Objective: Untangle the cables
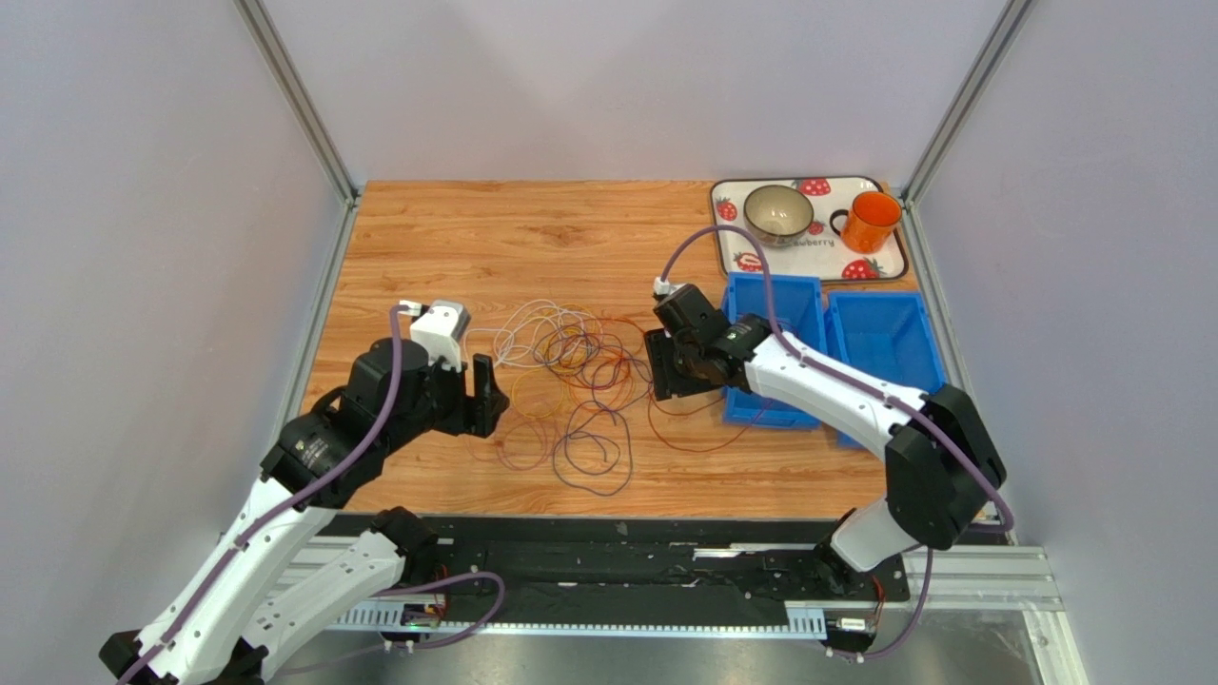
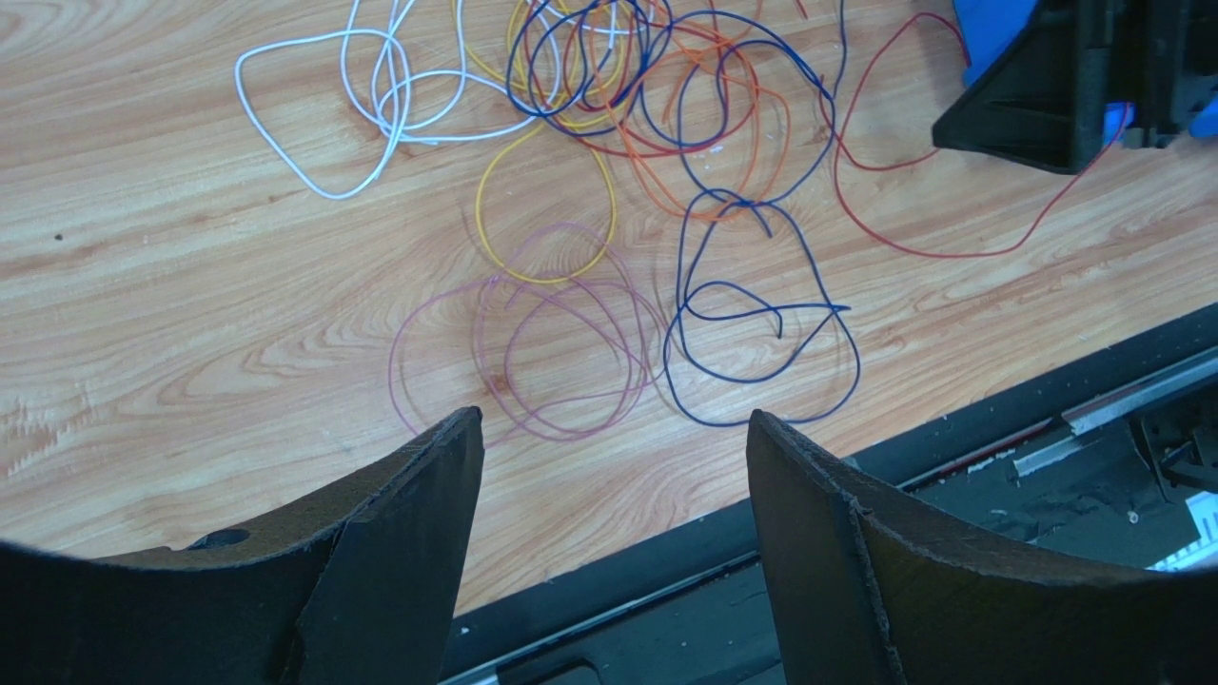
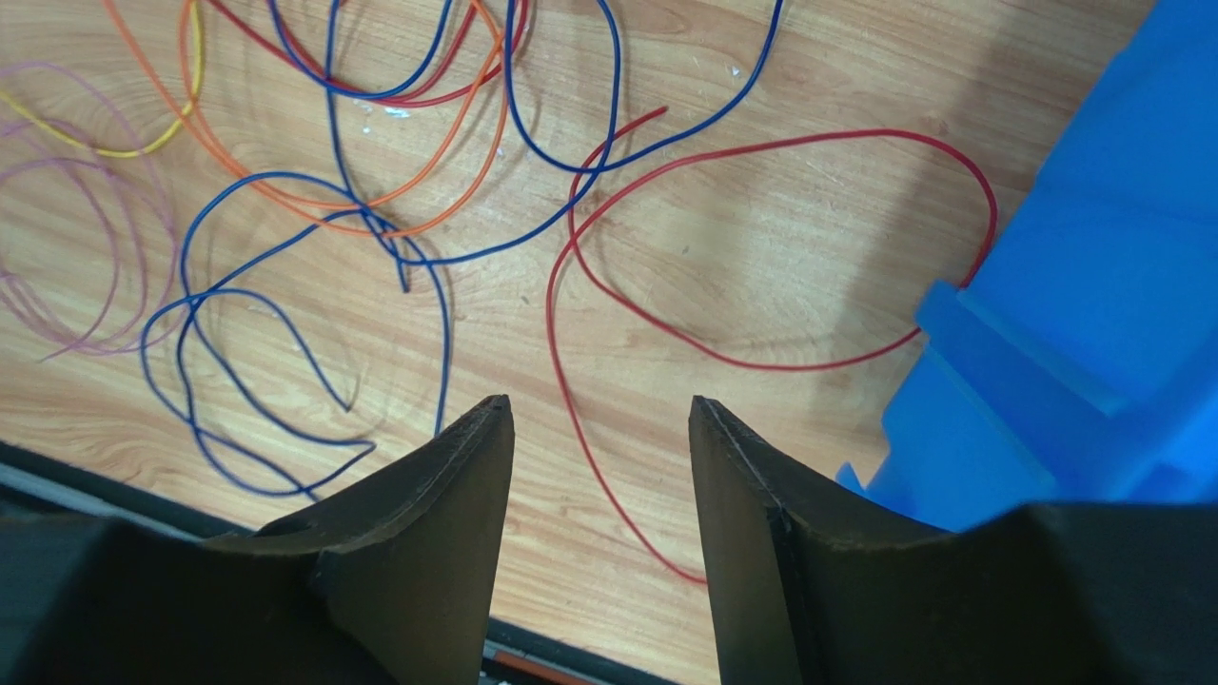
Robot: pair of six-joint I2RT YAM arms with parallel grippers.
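The thin bendy cables [image 1: 572, 378] in white, yellow, orange, red, purple and dark blue lie in one loose heap on the brown wooden table [image 1: 429, 229]. The heap is just left of the two blue plastic bins [image 1: 805, 331]. The loops cross over each other in the middle, so the job looks hardly begun.

The right gripper [image 1: 672, 368] hangs between the heap and the bins, very near the bins. Its two black fingers are about half open and hold nothing. The long red wire [image 3: 858, 134] runs along the wood right under the gap. I think the gripper is there because that wire sticks out toward the bins and looks the easiest to pull free.

The left gripper [image 1: 486, 397] is on the side of the heap away from the bins. Its fingers are wide open and empty too, near the pale purple loops [image 2: 558, 343]. My guess is it is there to pull the other way.
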